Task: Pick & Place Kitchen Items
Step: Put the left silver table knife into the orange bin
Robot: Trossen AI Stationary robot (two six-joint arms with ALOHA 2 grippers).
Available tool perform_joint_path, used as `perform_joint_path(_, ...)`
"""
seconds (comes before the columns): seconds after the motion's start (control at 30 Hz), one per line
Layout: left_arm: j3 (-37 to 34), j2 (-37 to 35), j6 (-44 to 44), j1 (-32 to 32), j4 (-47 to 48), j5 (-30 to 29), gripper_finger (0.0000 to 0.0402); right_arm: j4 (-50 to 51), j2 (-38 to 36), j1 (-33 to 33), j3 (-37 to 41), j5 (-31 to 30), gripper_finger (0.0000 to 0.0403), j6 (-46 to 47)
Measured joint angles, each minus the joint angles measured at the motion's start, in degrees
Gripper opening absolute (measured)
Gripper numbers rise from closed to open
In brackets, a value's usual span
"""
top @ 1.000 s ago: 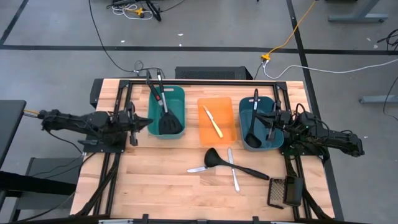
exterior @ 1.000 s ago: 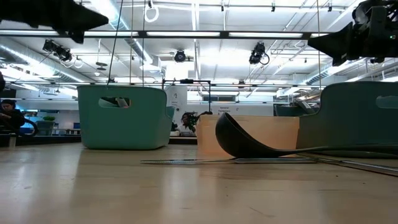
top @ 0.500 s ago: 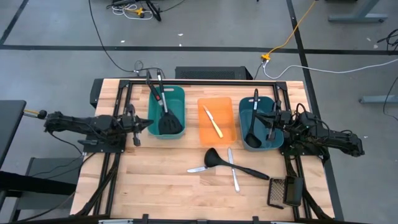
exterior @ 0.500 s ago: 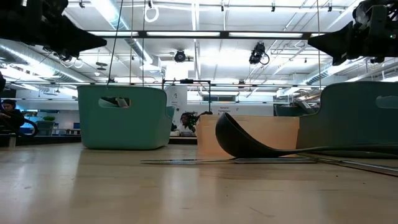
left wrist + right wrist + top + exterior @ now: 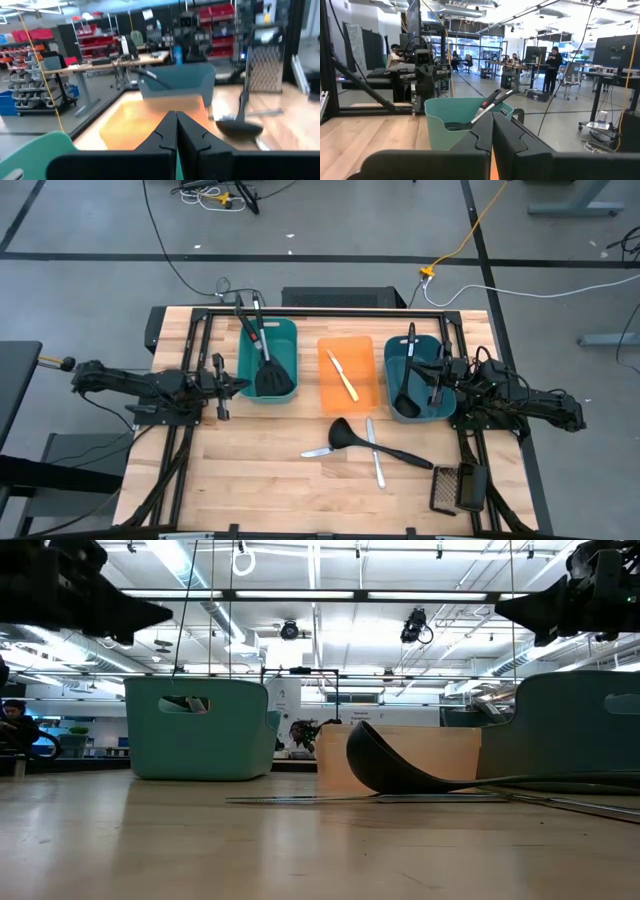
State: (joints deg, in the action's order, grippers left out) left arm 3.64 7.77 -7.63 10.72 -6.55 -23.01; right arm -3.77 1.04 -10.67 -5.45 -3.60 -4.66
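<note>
Both grippers are shut and hold nothing. My left gripper (image 5: 242,384) (image 5: 176,117) hovers at the left side of the left teal tub (image 5: 291,332), which holds black slotted spatulas (image 5: 272,376). My right gripper (image 5: 434,384) (image 5: 492,118) hangs over the right teal tub (image 5: 391,356), where a black ladle (image 5: 407,378) lies. A yellow knife (image 5: 343,375) rests in the orange tray (image 5: 366,350). On the table in front of the tray lie a black ladle (image 5: 373,441), a silver knife (image 5: 375,454) and a small knife (image 5: 315,451).
A dark mesh grater (image 5: 455,488) lies near the table's near right corner. The black frame rails (image 5: 330,311) run along the far edge and down both sides. Bare wood (image 5: 260,490) stretches across the near left part of the table.
My left gripper has come down lower beside the left teal tub and its wrist has turned; it stays shut. The right arm and all utensils have kept still.
</note>
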Motion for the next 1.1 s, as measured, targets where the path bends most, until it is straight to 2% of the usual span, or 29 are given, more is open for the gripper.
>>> perform_joint_path(0.13, -0.6, -0.1, -0.3, 0.0, -0.9, -1.8, 0.0003, 0.0, 0.0, 0.0, 0.0, 0.0, 0.0009, -0.4)
perform_joint_path(0.4, -0.6, -0.1, -1.9, 0.0, -4.6, -1.8, 0.0010, -0.1, 0.0, 0.0, 0.0, 0.0, 0.0009, -0.8)
perform_joint_path(0.73, -0.6, -0.1, -2.5, 0.0, -4.6, -1.8, 0.0012, -3.9, 1.0, 0.0, 0.0, 0.8, 0.0009, -0.4)
perform_joint_path(0.93, -0.6, -0.1, -2.5, 0.0, -4.7, -1.8, 0.0015, -5.4, 7.5, 0.1, -3.2, 1.7, 0.0006, -0.4)
perform_joint_path(1.1, -0.5, -0.1, -2.5, 0.0, -5.0, -1.8, 0.0015, -4.7, 18.7, 1.8, -10.8, 2.0, 0.0006, -0.4)
